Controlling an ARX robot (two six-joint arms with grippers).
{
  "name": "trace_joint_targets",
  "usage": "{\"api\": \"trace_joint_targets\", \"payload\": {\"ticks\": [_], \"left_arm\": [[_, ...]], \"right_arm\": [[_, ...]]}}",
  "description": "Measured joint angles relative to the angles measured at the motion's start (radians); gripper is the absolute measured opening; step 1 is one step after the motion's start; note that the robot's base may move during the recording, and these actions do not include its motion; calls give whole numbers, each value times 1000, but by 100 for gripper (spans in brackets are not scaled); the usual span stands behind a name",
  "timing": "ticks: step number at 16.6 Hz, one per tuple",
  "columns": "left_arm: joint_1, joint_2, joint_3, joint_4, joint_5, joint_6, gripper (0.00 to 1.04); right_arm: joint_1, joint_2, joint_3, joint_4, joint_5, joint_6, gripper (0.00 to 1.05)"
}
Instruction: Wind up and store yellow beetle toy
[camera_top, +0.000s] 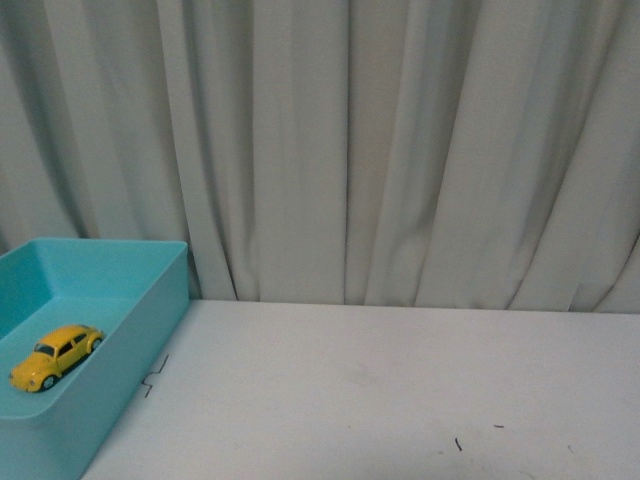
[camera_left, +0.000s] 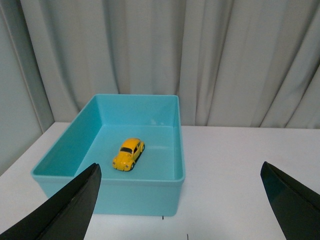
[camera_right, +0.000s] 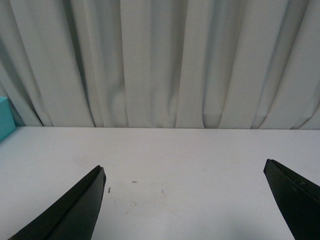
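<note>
Toy car (camera_left: 128, 153), the yellow beetle, sits on its wheels inside the teal bin (camera_left: 175, 150) at the bench's nine o'clock edge. It looks light, rigid and glossy, so likely slippery; pinching its flat sides seems safest. Left gripper (camera_left: 182, 200) and right gripper (camera_right: 185, 200) both gape wide, empty. Only the left wrist view shows the bin's whole floor; the right wrist view shows just a sliver of the bin's corner and bare bench (camera_right: 175, 165).

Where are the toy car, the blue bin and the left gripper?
toy car (camera_left: 128, 153): left wrist view, on its roof.
blue bin (camera_left: 107, 194): left wrist view, on its near outer wall.
left gripper (camera_left: 181, 200): left wrist view, midway between its open fingertips.
</note>
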Motion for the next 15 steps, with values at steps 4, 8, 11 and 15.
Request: {"api": "trace_joint_targets", "payload": {"ticks": [4,8,11,15], "left_arm": [[0,0,0,2,0,0,98],[0,0,0,5,0,0,98],[0,0,0,1,0,0,98],[0,0,0,0,0,0,98]], "right_arm": [[0,0,0,1,0,0,98],[0,-1,0,3,0,0,98],[0,-1,0,0,0,0,98],[0,-1,0,0,0,0,98]]}}
